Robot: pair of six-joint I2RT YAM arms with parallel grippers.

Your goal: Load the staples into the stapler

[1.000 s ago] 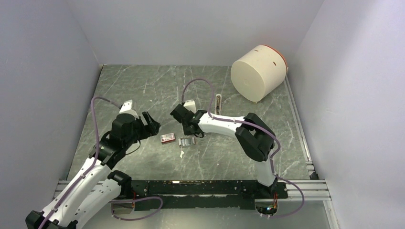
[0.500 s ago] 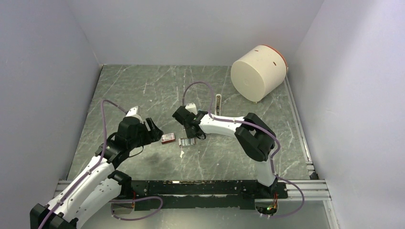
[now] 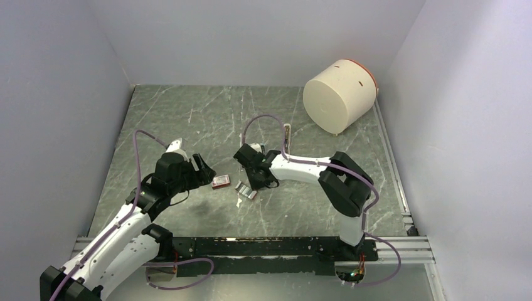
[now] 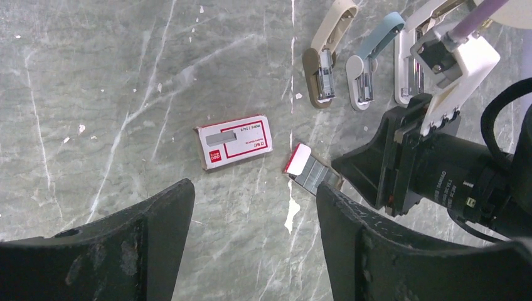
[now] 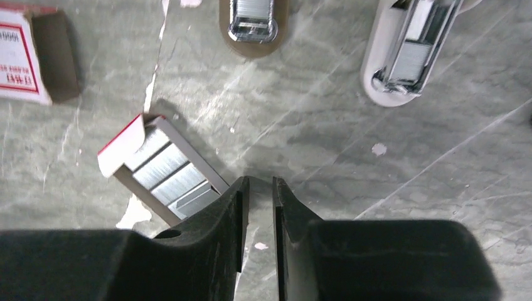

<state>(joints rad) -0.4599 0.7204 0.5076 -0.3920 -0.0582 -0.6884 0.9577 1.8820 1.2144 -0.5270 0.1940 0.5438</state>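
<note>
Staples (image 5: 166,172) flat on the bench (image 5: 389,182), right hand (image 5: 257,188) nearly closed and empty just beside them, left hand (image 4: 254,195) spread wide near them

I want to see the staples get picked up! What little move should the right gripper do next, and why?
Probably open the right gripper and shift it over the staples. Its fingers are almost shut with nothing between them, and the block lies just beside them on the table, so they cannot straddle it yet.
</note>
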